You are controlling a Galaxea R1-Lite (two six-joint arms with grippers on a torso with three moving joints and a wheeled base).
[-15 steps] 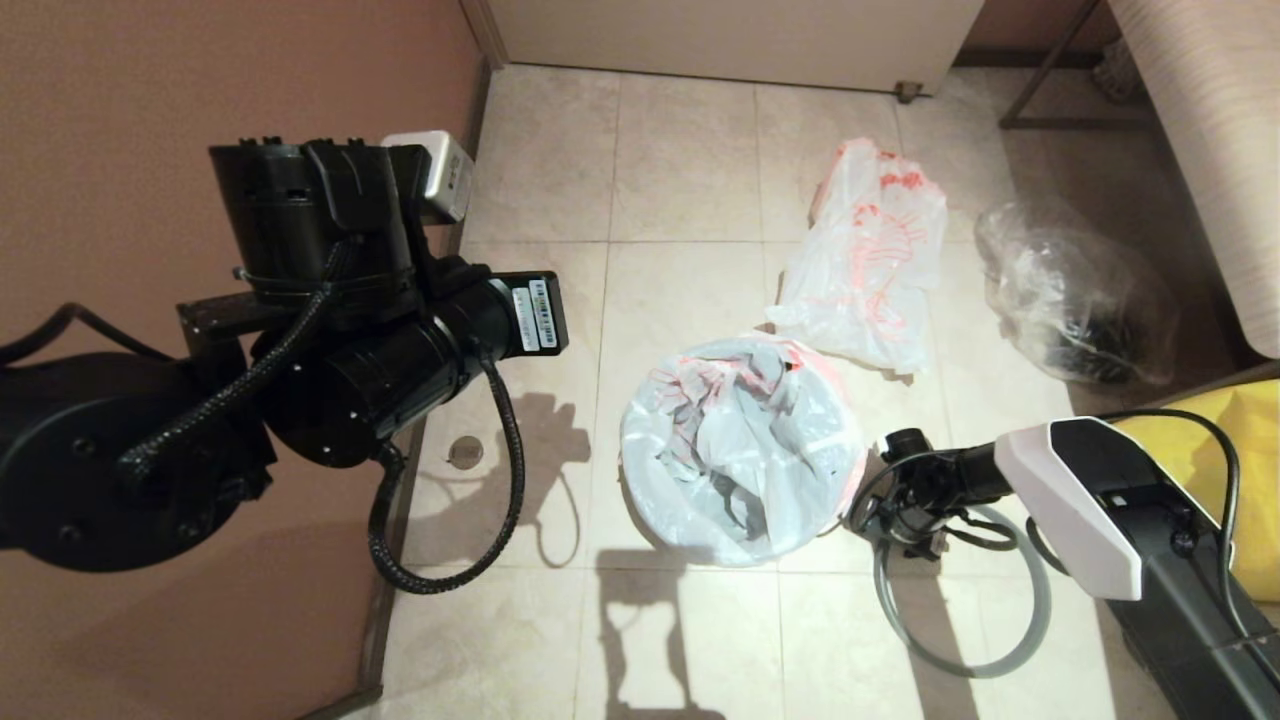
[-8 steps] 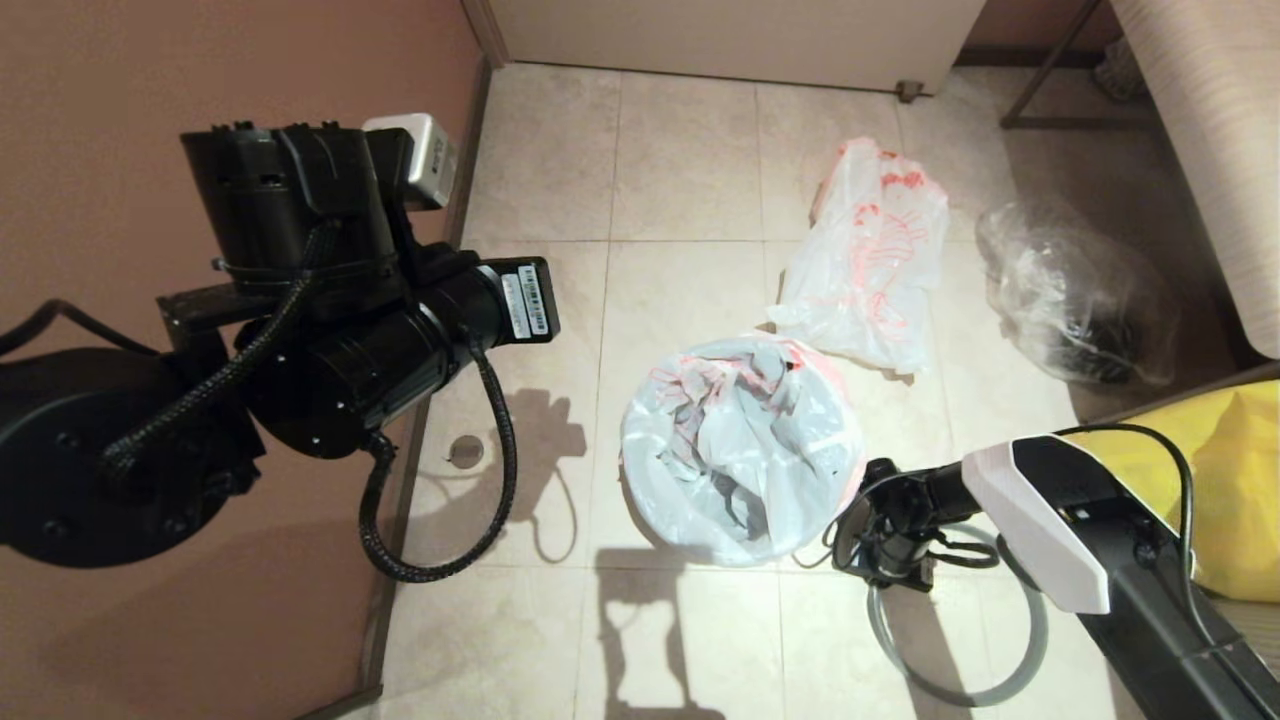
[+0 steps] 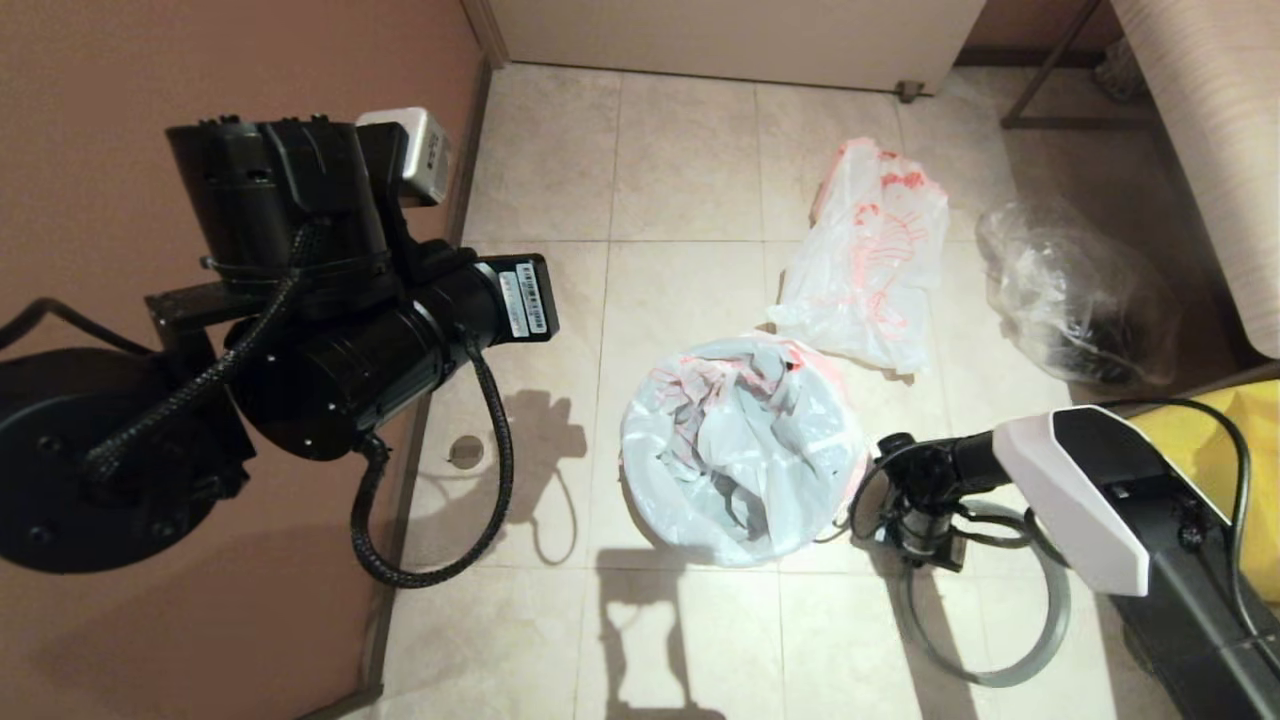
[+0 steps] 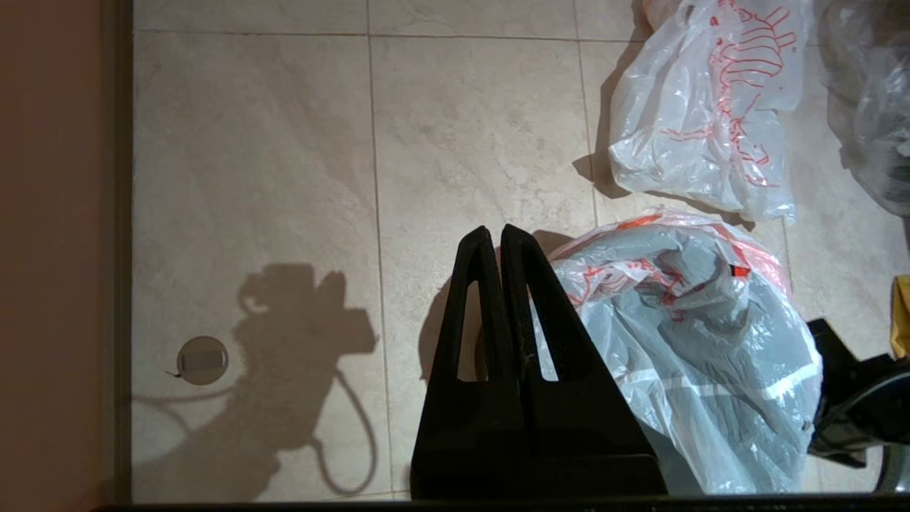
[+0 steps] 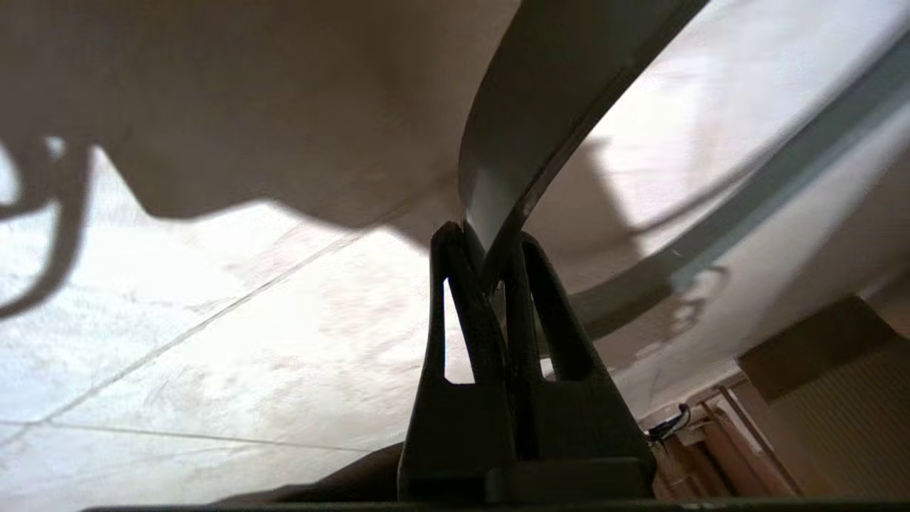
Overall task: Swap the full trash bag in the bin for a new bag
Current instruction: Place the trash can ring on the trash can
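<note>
Right gripper (image 5: 490, 245) fingers (image 5: 455, 284) clamped on grey ring rim (image 5: 519, 121) (beside lined bin (image 3: 740, 470))

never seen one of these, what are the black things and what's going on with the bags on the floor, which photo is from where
This is a two-armed robot. One picture looks down from its head; the other two come from cameras on each wrist, behind the fingers.

The big black shape on the left of the head view is the left arm, raised by the wall. Its left gripper is shut and empty.

The right gripper, low beside the bin, is shut on the grey ring rim, the hoop that clamps a bag onto the bin.

On the tiled floor, the bin is lined with a white-and-red bag, which hides the bin itself. Behind it lies the full trash bag. A clear bag with dark contents and a yellow bag sit to the right.
</note>
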